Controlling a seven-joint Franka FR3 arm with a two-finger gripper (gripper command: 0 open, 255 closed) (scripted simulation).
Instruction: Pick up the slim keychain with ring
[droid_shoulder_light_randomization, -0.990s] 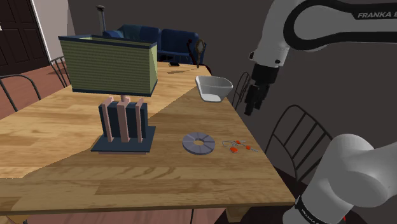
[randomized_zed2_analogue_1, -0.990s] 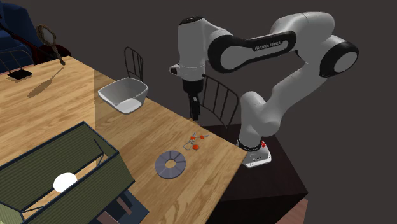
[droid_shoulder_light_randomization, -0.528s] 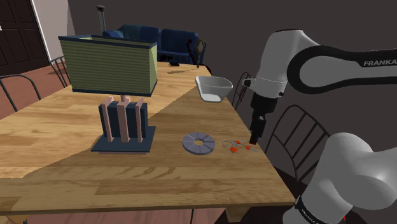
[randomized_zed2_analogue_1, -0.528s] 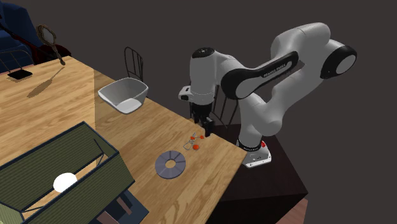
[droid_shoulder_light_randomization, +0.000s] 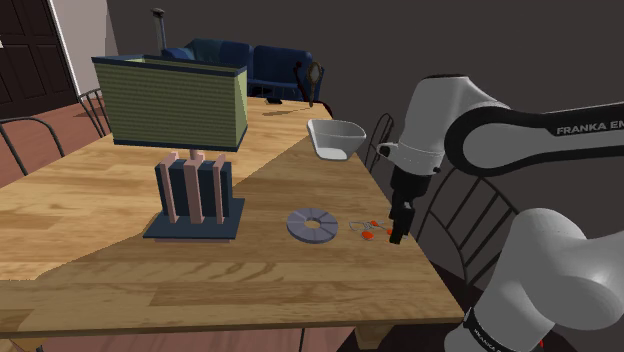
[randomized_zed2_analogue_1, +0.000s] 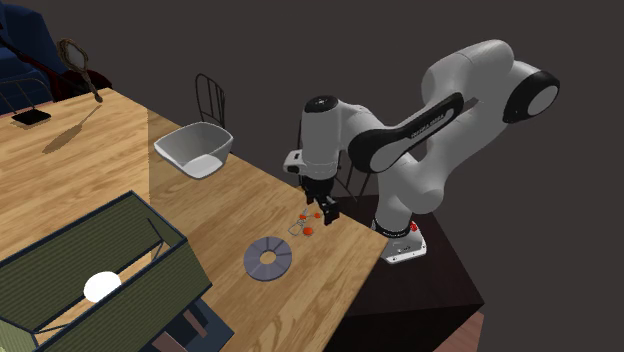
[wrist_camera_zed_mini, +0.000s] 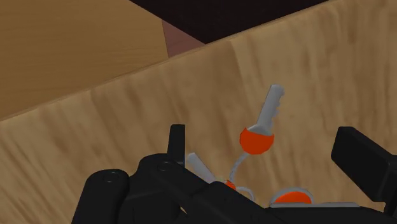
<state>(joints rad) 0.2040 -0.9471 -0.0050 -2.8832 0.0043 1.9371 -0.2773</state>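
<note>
Shoulder view: gripper (droid_shoulder_light_randomization: 398, 234) is down low at the table (droid_shoulder_light_randomization: 120, 240) edge, right beside the keychain (droid_shoulder_light_randomization: 368, 229). Second exterior view: keychain (randomized_zed2_analogue_1: 305, 222) lies on the wood, just next to the fingertips. Wrist view: jaws spread apart, keychain (wrist_camera_zed_mini: 257, 137) between them and not clasped. It has grey keys with orange heads on a thin ring.

We see grey keys with orange-red heads on the slim keychain (wrist_camera_zed_mini: 257, 140), pale streaky grain on the wooden table (droid_shoulder_light_randomization: 120, 260), a bluish-grey flat disc (droid_shoulder_light_randomization: 312, 224), a white bowl (droid_shoulder_light_randomization: 335, 138), an olive fine-ribbed lampshade (droid_shoulder_light_randomization: 175, 103) and our all-black hand (randomized_zed2_analogue_1: 328, 213).
</note>
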